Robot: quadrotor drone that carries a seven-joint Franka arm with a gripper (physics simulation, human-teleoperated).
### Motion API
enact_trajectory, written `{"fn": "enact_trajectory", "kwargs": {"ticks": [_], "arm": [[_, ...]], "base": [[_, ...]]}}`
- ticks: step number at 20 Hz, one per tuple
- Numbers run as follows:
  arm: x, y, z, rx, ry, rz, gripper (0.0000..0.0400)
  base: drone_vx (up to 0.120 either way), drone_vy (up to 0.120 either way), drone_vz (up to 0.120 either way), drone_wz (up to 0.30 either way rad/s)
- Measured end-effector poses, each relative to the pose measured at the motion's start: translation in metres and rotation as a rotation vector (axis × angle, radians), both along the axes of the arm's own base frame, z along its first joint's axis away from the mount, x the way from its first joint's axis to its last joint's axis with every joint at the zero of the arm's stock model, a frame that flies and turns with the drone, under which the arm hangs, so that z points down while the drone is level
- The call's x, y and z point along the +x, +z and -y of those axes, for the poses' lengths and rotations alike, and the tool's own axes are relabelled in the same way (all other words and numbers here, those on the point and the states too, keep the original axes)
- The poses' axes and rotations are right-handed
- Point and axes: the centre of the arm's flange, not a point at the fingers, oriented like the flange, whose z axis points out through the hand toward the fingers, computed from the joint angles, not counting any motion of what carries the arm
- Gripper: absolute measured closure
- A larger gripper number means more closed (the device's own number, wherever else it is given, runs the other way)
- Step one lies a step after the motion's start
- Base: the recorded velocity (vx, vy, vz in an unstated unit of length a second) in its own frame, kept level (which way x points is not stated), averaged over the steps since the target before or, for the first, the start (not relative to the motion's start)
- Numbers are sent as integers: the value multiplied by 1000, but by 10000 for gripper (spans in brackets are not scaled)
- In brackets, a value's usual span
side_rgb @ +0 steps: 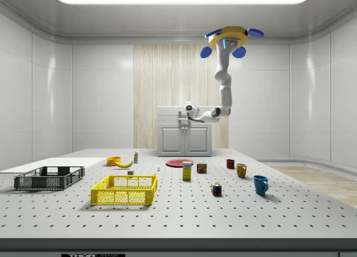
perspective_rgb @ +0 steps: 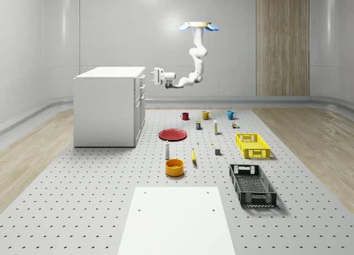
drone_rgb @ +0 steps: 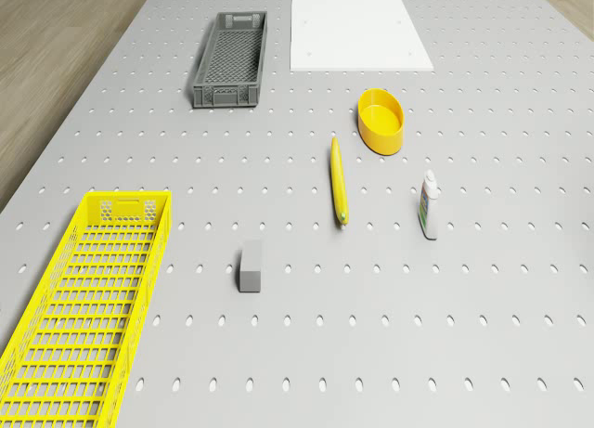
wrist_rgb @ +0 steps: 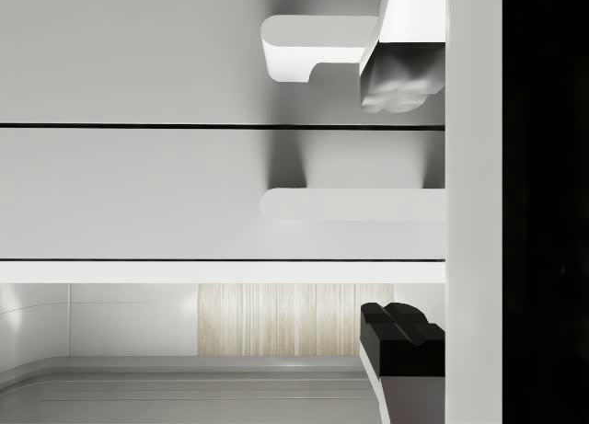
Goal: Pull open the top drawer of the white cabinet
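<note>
Drawer [perspective_rgb: 140, 82] at the cabinet [perspective_rgb: 108, 105] top sits shut, right in front of your fingertips.
Your gripper [perspective_rgb: 154, 76] is level with the drawer front; its fingers [wrist_rgb: 400, 74] are spread apart, one to each side of the handle [wrist_rgb: 354, 204], gripping nothing; your drone [perspective_rgb: 198, 27] hovers high over the table [perspective_rgb: 83, 211], beside the cabinet.

White cabinet [perspective_rgb: 105, 108] stood upright on the perforated table, at the whole-scene view's left; its front faced that view's right. Top drawer [perspective_rgb: 142, 78] sat closed, flush with the front; handle [wrist_rgb: 317, 45] projected outward.
</note>
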Motion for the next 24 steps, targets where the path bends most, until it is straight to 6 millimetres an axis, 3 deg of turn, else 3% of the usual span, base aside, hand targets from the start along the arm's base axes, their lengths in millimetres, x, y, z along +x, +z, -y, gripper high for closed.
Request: {"fn": "enact_trajectory", "kwargs": {"ticks": [24], "arm": [[7,1,-37,1,-17,0,95]], "base": [[0,0,0,0]]}}
